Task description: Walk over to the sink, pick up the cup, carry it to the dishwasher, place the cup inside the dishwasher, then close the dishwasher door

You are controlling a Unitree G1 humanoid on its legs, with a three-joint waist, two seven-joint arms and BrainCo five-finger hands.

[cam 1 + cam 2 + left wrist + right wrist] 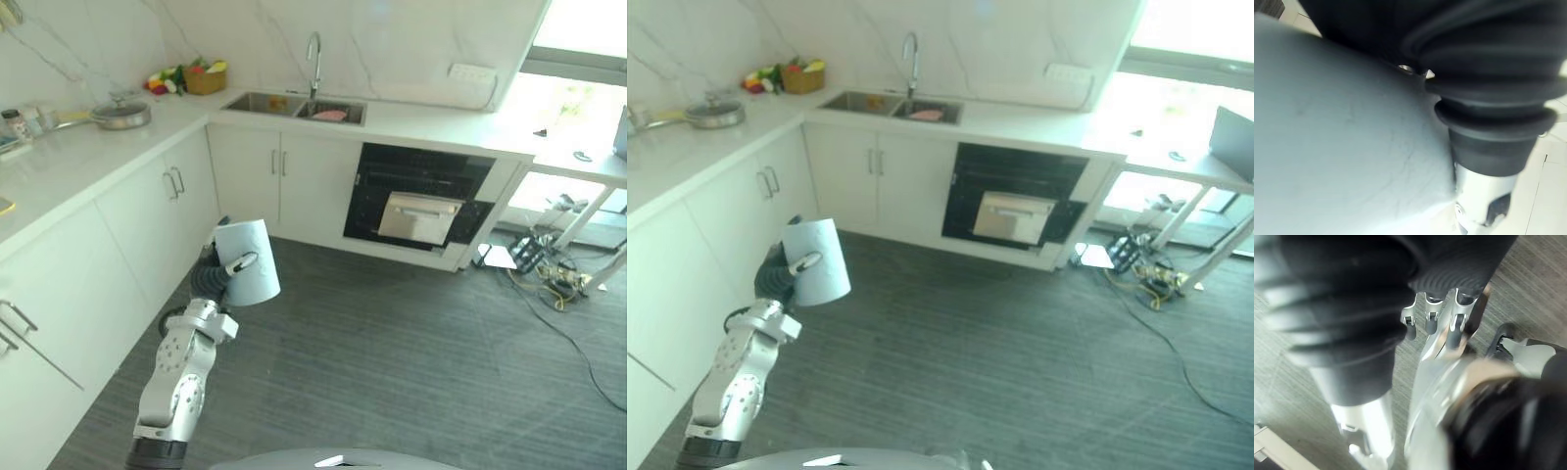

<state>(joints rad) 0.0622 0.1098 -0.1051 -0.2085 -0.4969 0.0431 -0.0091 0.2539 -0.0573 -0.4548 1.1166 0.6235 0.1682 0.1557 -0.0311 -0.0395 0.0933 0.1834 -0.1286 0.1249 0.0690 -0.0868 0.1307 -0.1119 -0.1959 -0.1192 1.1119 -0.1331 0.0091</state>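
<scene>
left hand (217, 281): clamped round the cup, thumb (241, 262) hooked across its side, arm raised from the lower left
cup (249, 260): pale blue, plain, in the left hand, tilted slightly, in the air above the floor and clear of everything else
left wrist view: cup wall (1342, 147) pressed right against the dark ribbed cover
right hand (1431, 319): fingers hang loose and straight, nothing in them, grey floor behind
floor (392, 362): dark grey, striped
cabinets (147, 211): white, bar handles, L-shaped run just beside the left arm and on along the back wall
counter (88, 157): white, on top of the cabinets
pan (120, 115): lidded, on the counter's left leg, well apart from the cup
basket (205, 81): in the counter corner, coloured fruit and veg in and beside it
sink (257, 102): double basin in the back counter, pink item (330, 115) in the right basin
faucet (313, 61): arched, behind the divider between the basins
dishwasher (423, 168): under the counter, right of the sink cabinets, dark inside exposed
dishwasher door (419, 217): silver front, open, low at the opening
wall socket (472, 73): on the marble wall above the dishwasher
cable tangle (549, 272): on the floor at far right, near the window
</scene>
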